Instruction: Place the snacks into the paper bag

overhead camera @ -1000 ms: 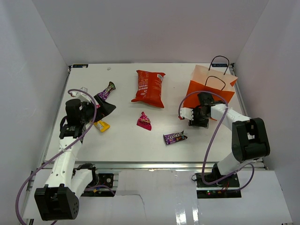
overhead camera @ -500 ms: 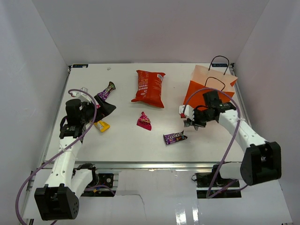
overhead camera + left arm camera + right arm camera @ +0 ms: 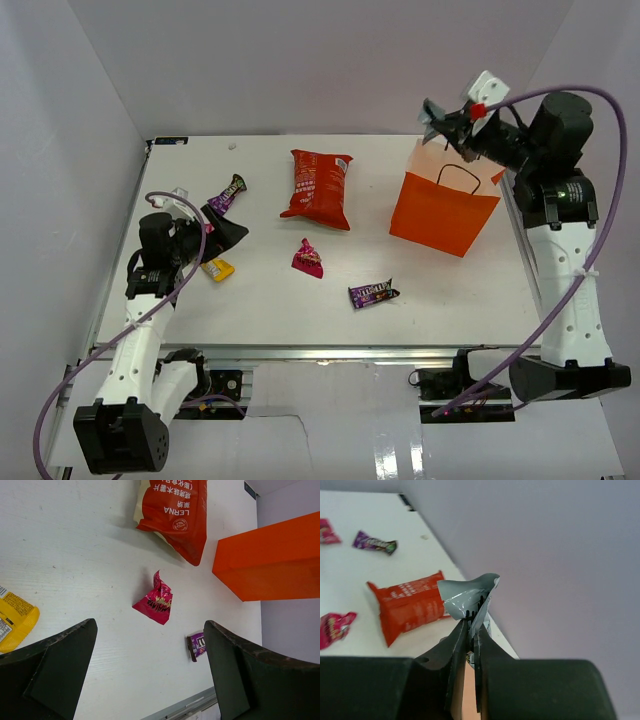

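Right hand [image 3: 437, 118] high in the air at the far right, above the far side of the orange paper bag [image 3: 445, 212], fingers pinched tight on a crumpled silvery-blue packet [image 3: 467, 596], clear of the bag. Paper bag upright on the right of the counter [image 3: 270, 310], black loop handles standing up. Left hand [image 3: 222, 228] low at the left side, fingers spread apart with nothing between them. Just on its near side, a yellow packet [image 3: 216, 268]; just on its far side, a purple candy bar [image 3: 232, 190]. Far middle, flat on the counter, the red-orange chip bag [image 3: 318, 187]. Nearer, mid-counter, a magenta-pink packet [image 3: 307, 258]. Near and right of that, a second purple candy bar [image 3: 373, 293], apart from the paper bag.
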You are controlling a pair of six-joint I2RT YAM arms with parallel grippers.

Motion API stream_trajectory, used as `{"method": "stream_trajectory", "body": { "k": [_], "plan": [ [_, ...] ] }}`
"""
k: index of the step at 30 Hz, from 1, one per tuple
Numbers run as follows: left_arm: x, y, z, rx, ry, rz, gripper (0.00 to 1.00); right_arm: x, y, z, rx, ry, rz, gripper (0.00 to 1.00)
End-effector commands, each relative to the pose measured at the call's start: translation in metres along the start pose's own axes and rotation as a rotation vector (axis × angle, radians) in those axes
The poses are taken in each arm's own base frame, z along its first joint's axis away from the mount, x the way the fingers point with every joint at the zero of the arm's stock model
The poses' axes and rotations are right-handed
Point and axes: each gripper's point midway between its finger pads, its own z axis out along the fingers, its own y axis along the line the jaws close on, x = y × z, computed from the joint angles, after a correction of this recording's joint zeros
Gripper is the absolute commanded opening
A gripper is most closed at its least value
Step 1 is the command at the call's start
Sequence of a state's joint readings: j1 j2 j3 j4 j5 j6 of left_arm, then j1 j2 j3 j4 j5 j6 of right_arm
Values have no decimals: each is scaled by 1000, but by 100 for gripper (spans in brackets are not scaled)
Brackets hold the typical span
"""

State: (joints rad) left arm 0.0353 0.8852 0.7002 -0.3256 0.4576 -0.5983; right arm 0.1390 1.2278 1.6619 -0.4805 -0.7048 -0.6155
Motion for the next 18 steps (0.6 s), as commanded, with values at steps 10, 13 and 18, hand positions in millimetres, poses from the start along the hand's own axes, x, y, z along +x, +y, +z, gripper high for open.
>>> {"method": "stream_trajectory", "body": {
  "k": [10, 13, 18],
  "plan": [
    [9, -4, -10, 20, 9, 11, 98, 102, -79, -27, 320, 166, 391, 11],
    [9, -5, -7, 30, 17, 3, 98, 122, -73, -32, 342, 215, 400, 17],
    [10, -10, 11, 64, 60, -54, 98, 147, -63, -38, 343, 290, 430, 61]
  ]
}}
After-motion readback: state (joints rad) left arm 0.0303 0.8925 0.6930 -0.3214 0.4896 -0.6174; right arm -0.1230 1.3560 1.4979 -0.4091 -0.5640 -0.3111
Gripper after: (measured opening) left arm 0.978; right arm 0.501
